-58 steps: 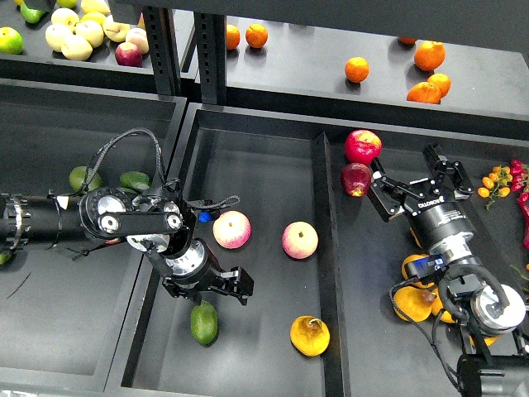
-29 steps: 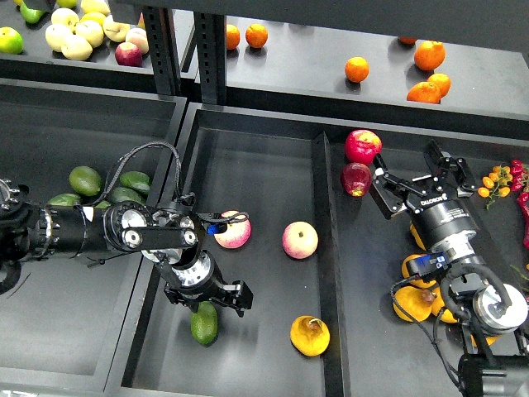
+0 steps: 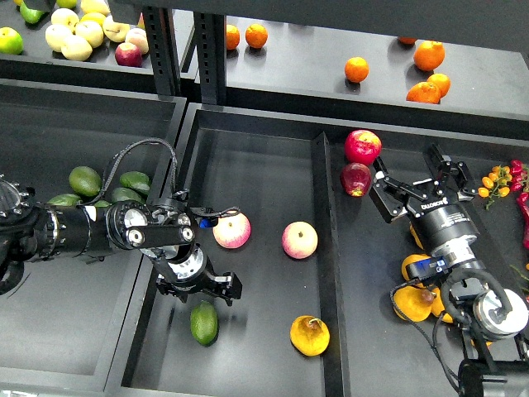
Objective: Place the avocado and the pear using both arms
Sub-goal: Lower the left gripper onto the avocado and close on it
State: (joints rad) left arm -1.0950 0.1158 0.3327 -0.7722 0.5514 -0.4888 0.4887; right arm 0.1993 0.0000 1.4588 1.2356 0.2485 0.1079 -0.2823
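The dark green avocado [image 3: 204, 323] lies at the front left of the middle bin [image 3: 256, 149]. My left gripper [image 3: 198, 289] hovers just above and behind it, open and empty, fingers spread to either side. The golden-yellow pear [image 3: 310, 336], with brown patches, lies at the front right of the same bin. My right gripper [image 3: 415, 179] is open and empty over the right bin, next to a red apple [image 3: 356, 179] and far from the pear.
Two pink-yellow apples [image 3: 232, 230] [image 3: 299, 240] lie mid-bin. Another red apple [image 3: 362, 146] sits at the back of the right bin. Other avocados [image 3: 85, 180] fill the left bin. Yellow pears [image 3: 413, 303] lie under my right arm. Oranges [image 3: 356, 69] sit on the shelf.
My left gripper dipped toward the avocado, then shifted left, still open. The avocado and pear have not moved. The right arm is nearly still.
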